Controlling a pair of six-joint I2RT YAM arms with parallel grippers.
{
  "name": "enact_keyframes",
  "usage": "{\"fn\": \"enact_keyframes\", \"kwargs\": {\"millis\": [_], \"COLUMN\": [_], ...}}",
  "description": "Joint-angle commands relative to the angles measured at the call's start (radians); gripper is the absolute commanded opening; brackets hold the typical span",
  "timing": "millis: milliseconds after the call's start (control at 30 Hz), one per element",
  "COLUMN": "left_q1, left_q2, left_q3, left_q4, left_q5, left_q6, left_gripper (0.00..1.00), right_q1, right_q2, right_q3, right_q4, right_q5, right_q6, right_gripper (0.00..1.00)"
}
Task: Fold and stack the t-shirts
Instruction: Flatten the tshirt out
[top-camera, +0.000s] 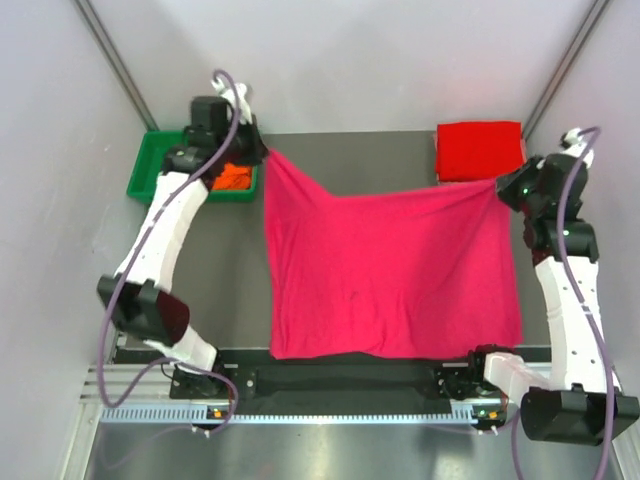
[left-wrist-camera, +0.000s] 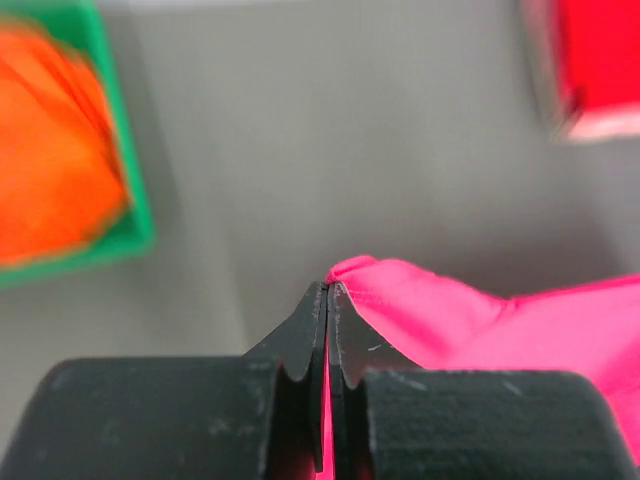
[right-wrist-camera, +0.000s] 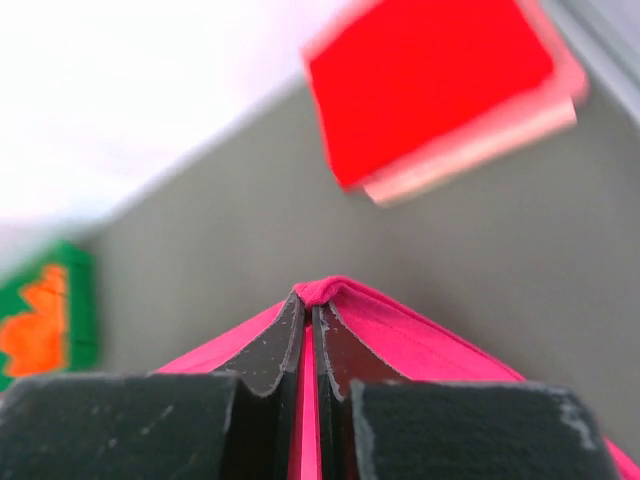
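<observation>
Corners of the magenta-pink cloth t-shirt sit clenched in your left hand and right hand, cloth stretched between them.

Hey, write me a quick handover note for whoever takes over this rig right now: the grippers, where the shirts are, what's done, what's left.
Left gripper: shut on the far-left corner of the magenta-pink shirt.
Right gripper: shut on its far-right corner.
The shirt's far edge sags between the two grippers, and the rest hangs from them.
Done: the red shirt is folded at the far right, on top of the pale pink shirt.
Left: fold the magenta-pink shirt and add it to that stack. Then do the same with the orange shirt, which lies crumpled in the green tray.
</observation>
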Motion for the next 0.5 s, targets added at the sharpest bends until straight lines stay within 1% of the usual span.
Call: {"fn": "enact_keyframes", "kwargs": {"millis": [0,133,167,200,267,333,367,467], "left_q1": [0.003,0.002,0.000,0.002,0.002,0.002,0.002,0.002], "left_q2": [-0.154,-0.269,-0.295,-0.352,-0.441,-0.490,-0.539,-0.599], "left_q3": [0.103,0.164,0.172,0.178,0.175,0.192,0.196,0.206], "left_q4": [0.016,0.009,0.007,0.010,0.024,0.013,0.007,-0.008], "left_q5": [-0.087,-0.062,-0.055,-0.036,-0.020,-0.019,-0.025,-0.012], "left_q6": [0.068,0.044,0.034,0.025,-0.012,-0.035,-0.041,-0.067], "left_gripper": [0.00,0.00,0.00,0.00,0.00,0.00,0.00,0.00], "right_q1": [-0.011,-0.011,-0.011,-0.011,-0.013,-0.013,-0.011,-0.011], "right_q2": [-0.034,-0.127,-0.147,-0.170,-0.250,-0.328,-0.351,-0.417], "right_q3": [0.158,0.263,0.304,0.321,0.368,0.395,0.427,0.506], "right_q4": [-0.009,-0.087,-0.129,-0.150,-0.222,-0.269,-0.317,-0.409], "right_q5": [-0.037,-0.076,-0.088,-0.093,-0.090,-0.091,-0.090,-0.082], "right_q6": [0.021,0.033,0.033,0.033,0.041,0.049,0.058,0.067], "right_gripper": [0.00,0.00,0.00,0.00,0.00,0.00,0.00,0.00]}}
